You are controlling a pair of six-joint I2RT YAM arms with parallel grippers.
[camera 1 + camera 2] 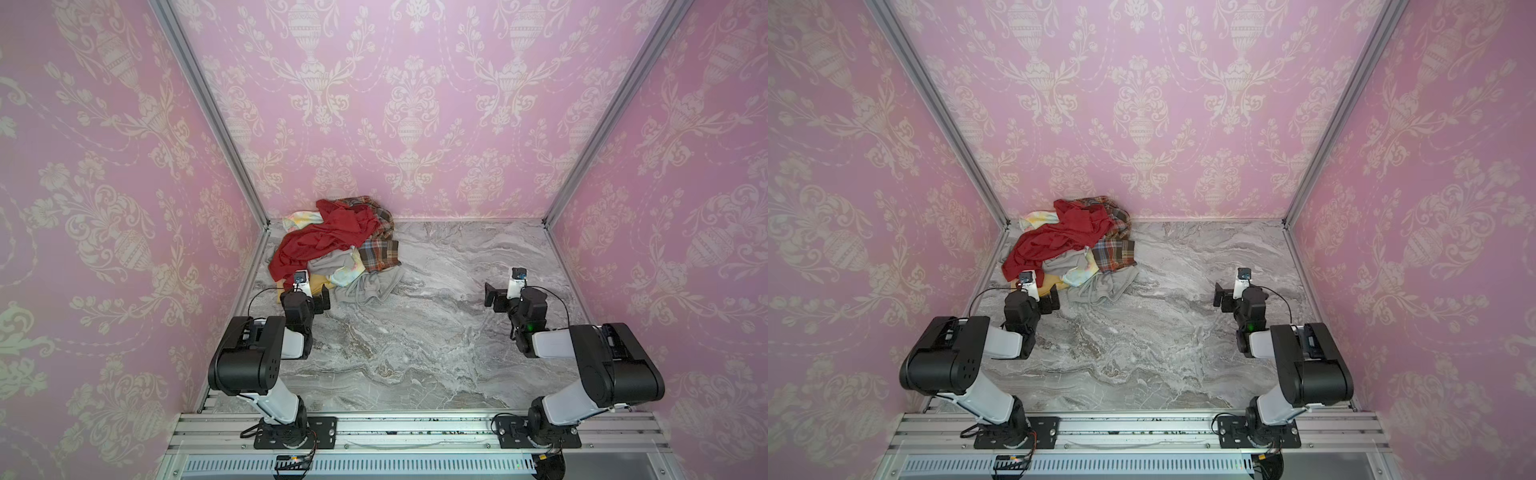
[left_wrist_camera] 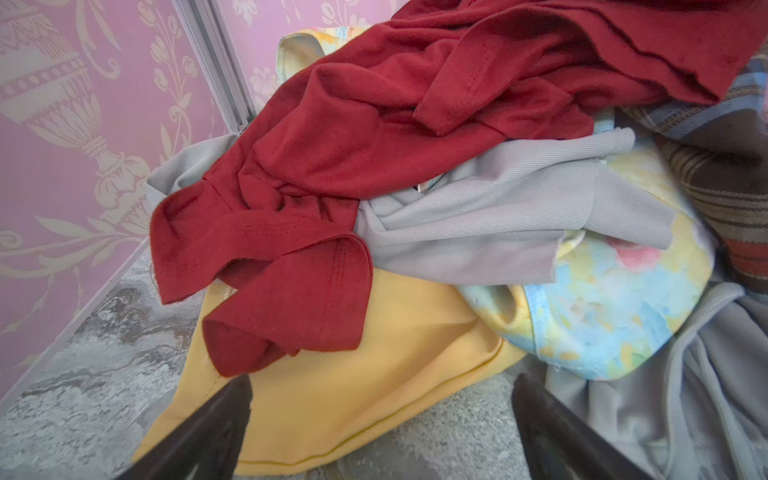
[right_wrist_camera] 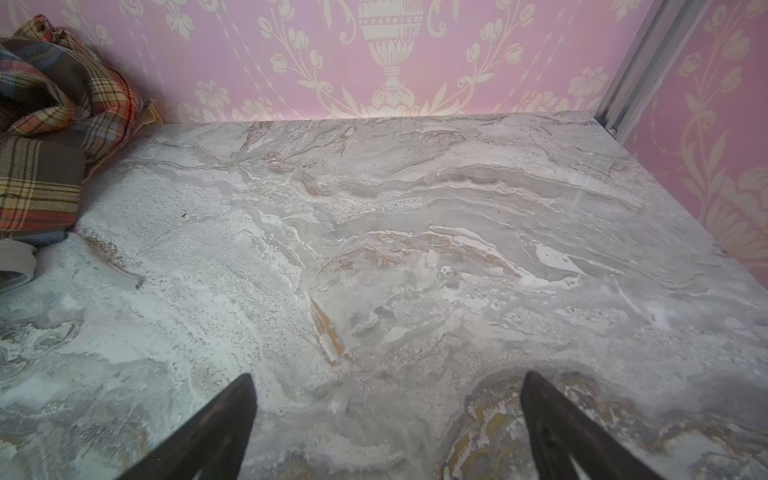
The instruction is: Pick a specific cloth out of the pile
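The pile (image 1: 336, 245) (image 1: 1071, 241) of garments lies in the table's back left corner. The cloth, pastel blue, yellow and cream with a pink flower, shows at the pile's near side (image 1: 347, 272) (image 1: 1079, 272) (image 2: 615, 307), partly under a grey garment (image 2: 498, 216), and again at the back (image 1: 297, 220). A red garment (image 2: 415, 124) drapes over the top. My left gripper (image 1: 322, 299) (image 1: 1050, 300) (image 2: 382, 378) is open at the pile's near edge, over the hem of a mustard yellow garment (image 2: 395, 324), holding nothing. My right gripper (image 1: 494, 296) (image 1: 1223, 297) (image 3: 389, 375) is open above bare table, far from the pile.
The orange-brown plaid shirt (image 3: 45, 137) (image 1: 380, 253) forms the pile's right side. Pink patterned walls close in the marble table (image 1: 436, 332) on three sides, with metal posts (image 1: 257, 216) at the back corners. An aluminium rail (image 1: 415, 428) carries both arm bases at the front.
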